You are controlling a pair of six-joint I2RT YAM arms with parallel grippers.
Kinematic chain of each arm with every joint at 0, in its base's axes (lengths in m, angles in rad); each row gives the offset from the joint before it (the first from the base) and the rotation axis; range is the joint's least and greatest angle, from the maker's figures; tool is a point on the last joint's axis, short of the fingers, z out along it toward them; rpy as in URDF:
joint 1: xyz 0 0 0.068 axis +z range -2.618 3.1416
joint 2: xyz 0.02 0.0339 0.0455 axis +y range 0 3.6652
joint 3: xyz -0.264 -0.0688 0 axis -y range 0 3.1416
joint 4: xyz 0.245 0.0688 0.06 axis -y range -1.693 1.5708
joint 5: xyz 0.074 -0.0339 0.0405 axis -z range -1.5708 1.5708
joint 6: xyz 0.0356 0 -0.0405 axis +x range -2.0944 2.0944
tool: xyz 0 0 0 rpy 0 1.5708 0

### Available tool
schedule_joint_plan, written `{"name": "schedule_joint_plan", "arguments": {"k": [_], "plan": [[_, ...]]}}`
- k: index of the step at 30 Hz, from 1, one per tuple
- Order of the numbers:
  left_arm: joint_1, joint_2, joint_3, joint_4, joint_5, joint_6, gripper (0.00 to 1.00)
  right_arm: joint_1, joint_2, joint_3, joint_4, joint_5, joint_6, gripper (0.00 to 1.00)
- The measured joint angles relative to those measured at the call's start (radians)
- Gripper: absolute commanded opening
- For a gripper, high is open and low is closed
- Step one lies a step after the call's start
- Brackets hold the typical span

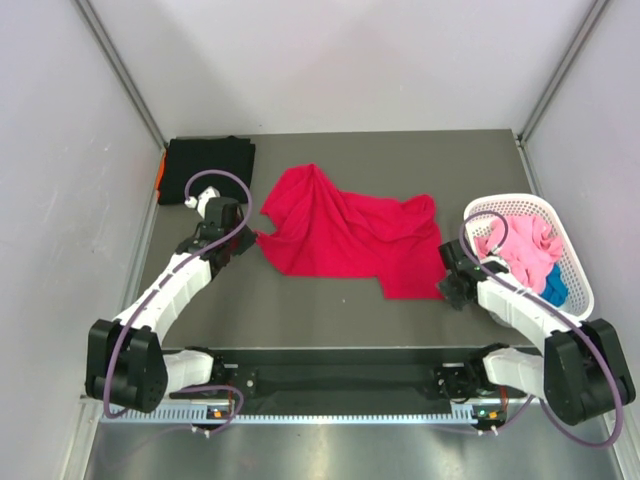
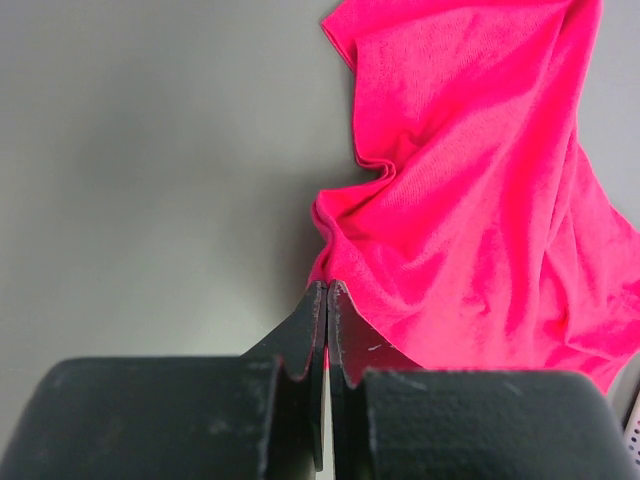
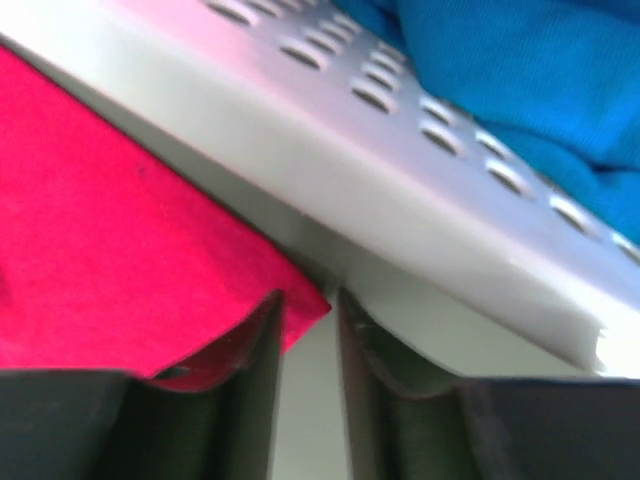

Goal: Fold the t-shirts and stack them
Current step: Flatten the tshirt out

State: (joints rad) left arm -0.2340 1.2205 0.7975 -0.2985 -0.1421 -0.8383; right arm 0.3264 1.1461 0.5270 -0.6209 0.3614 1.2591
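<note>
**Red tee flat on table, a gripper at each end**

The red t-shirt [image 1: 340,235] lies rumpled and unfolded mid-table [image 1: 330,310], seen from the top cam. The L gripper [image 1: 246,242] sits at the tee's left edge and the R gripper [image 1: 447,290] at its near right corner. Far left of the red tee is a folded black t-shirt [image 1: 208,165] w/ an orange one [image 1: 160,172] showing at its outer side. Just right of the tee stands a white basket [image 1: 520,200] holding a pink t-shirt [image 1: 525,245] and a blue t-shirt [image 1: 555,290].

Only the wrist cams show the jaws. L wrist cam: fingers pressed tight together, no gap, tips right at the tee's hem. The tee's edge is caught btwn them. R wrist cam: fingers a narrow gap apart, low on the table, w/ the tee's corner poking into the gap and not clamped. The same view shows the basket wall close behind that corner and blue cloth past its edge. The top cam shows neither detail.
</note>
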Motion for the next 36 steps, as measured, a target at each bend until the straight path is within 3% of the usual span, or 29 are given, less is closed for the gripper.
{"name": "schedule_joint_plan", "arguments": {"k": [1,4,11,18,21,29,36], "plan": [[0.0,0.0,0.0,-0.001,0.0,0.0,0.0,0.0,0.002,-0.001,0.001,0.004,-0.001,0.16],[0.0,0.0,0.0,0.0,0.0,0.001,0.0,0.0,0.001,-0.005,0.003,0.01,-0.001,0.0],[0.0,0.0,0.0,-0.001,0.0,0.002,0.0,0.0,-0.034,-0.01,0.003,0.034,-0.032,0.0],[0.0,0.0,0.04,-0.023,0.05,0.046,0.0,0.0,-0.174,0.028,0.025,0.019,-0.187,0.0],[0.0,0.009,0.165,-0.064,0.09,0.077,0.0,0.0,-0.213,0.182,-0.03,0.036,-0.277,0.0],[-0.012,0.012,0.605,-0.204,0.179,0.133,0.0,0.0,-0.268,0.811,-0.156,0.076,-0.482,0.0],[-0.018,-0.142,0.734,-0.392,0.233,0.134,0.0,0.0,-0.41,1.09,-0.283,0.064,-0.55,0.0]]}}
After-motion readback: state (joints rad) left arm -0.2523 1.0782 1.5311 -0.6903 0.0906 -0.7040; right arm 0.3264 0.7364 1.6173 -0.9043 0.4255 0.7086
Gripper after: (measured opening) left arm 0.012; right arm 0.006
